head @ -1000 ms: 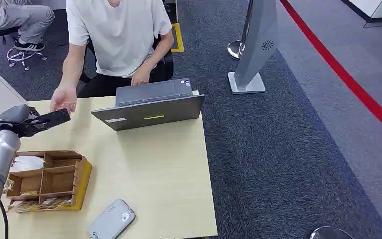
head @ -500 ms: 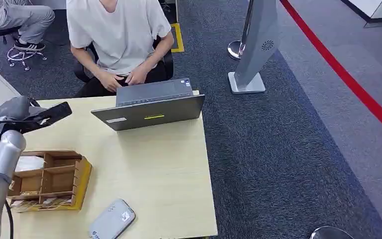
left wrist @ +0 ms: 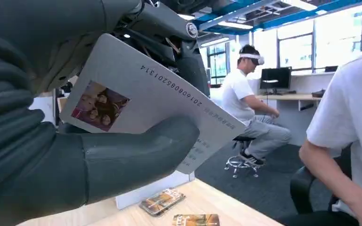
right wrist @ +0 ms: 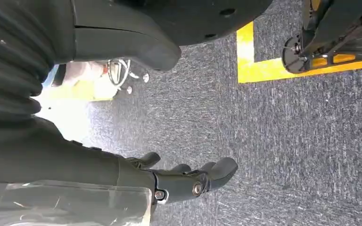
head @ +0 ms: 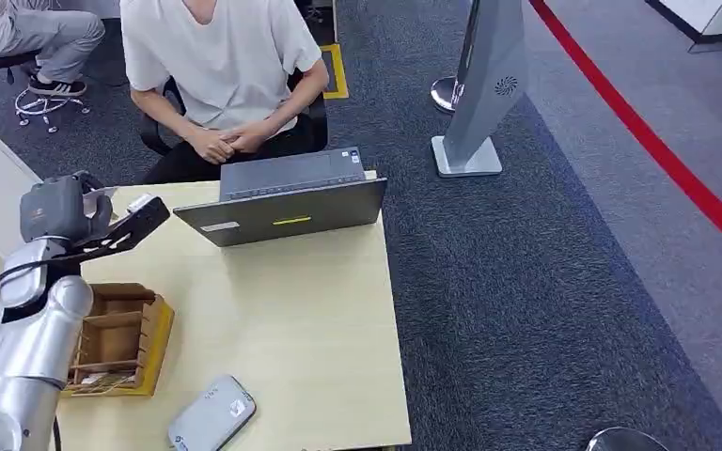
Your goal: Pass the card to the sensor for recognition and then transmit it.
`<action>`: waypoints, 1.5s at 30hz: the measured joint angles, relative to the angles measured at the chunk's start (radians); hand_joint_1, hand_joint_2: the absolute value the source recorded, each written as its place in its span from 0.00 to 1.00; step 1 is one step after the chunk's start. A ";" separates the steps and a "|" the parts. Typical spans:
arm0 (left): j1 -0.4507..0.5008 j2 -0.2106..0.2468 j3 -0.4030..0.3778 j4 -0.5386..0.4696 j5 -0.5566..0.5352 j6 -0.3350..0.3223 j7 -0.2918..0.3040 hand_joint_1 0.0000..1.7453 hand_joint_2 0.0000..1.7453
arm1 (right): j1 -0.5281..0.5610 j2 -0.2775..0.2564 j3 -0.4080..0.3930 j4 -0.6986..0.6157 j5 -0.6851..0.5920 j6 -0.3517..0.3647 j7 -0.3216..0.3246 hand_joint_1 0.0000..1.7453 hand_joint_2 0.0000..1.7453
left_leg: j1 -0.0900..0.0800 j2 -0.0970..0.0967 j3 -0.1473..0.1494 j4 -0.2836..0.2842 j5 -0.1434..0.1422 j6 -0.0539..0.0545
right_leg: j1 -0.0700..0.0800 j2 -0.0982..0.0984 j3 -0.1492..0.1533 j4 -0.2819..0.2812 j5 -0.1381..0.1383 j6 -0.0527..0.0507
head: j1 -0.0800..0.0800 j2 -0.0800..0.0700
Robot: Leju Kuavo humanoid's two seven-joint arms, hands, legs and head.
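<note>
Left robot hand [left wrist: 75, 155]: a grey card [left wrist: 146, 101] is pinched between thumb and fingers, raised above the tabletop [head: 291, 310] near the laptop [head: 287, 199]. Right robot hand [right wrist: 188, 181] is seen empty, fingers spread.

Grey card [left wrist: 160, 99], brown photo patch; pale wood table [head: 282, 310]; grey laptop [head: 287, 199].

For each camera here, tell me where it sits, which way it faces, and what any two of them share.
Head view: high on the body, looking down at the table; left arm and left hand show.
Left wrist view: behind the left hand, facing the seated person; thumb presses the card.
Right wrist view: hanging arm, facing carpet; right hand holds nothing.
Shared: head and left wrist views both show that person.
</note>
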 joint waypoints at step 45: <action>0.658 0.095 -0.258 -0.807 -0.227 0.208 0.068 1.00 1.00 | 0.010 0.017 -0.108 0.000 -0.144 -0.053 -0.025 0.00 1.00 | -0.006 -0.002 0.007 -0.001 -0.012 0.005 | -0.006 -0.003 0.008 -0.001 -0.013 0.006 | 0.000 0.000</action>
